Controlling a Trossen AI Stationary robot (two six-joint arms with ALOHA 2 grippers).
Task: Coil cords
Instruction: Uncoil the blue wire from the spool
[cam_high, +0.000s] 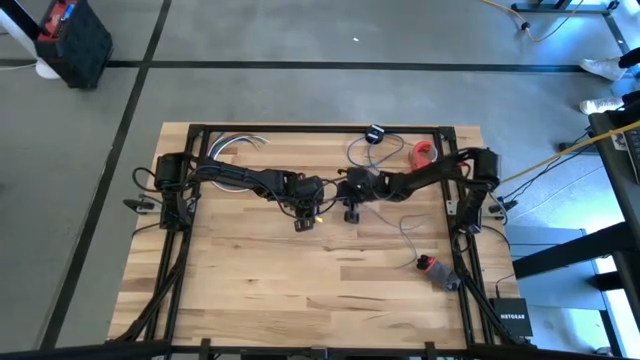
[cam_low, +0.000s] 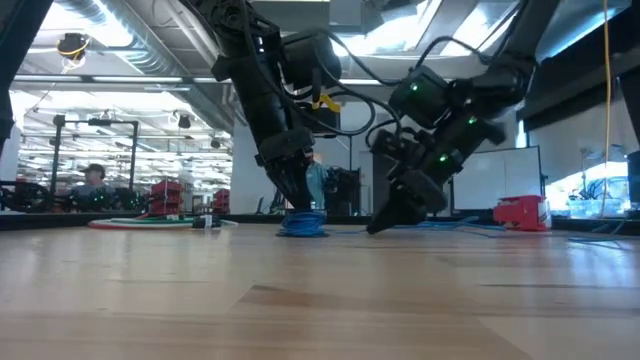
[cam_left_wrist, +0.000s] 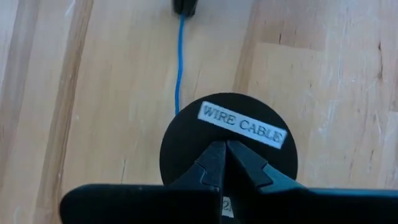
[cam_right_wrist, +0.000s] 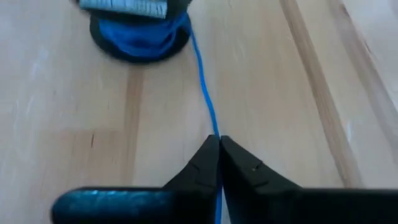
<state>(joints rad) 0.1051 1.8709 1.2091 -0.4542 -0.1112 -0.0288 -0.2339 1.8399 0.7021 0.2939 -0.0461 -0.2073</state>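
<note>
- While the left end effector (cam_left_wrist: 222, 152) presses down on the black spool (cam_left_wrist: 229, 140) labelled "WIRE CABLE", its fingers are pressed together over the disc's top, at mid-worktop (cam_high: 300, 290).
- Just beside it, the right end effector (cam_right_wrist: 219, 149) pinches the thin blue cord (cam_right_wrist: 204, 93), fingers closed on the strand near the worktop surface.
- Blue turns (cam_right_wrist: 140, 31) already sit wound on the spool; loose loops (cam_high: 365, 150) lie farther back.
- Risk: if the right arm pulls too taut, the spool could slide or tip from under the left fingers.
- Risk: a thin strand may slip out of the pinch, slackening the winding.
</note>
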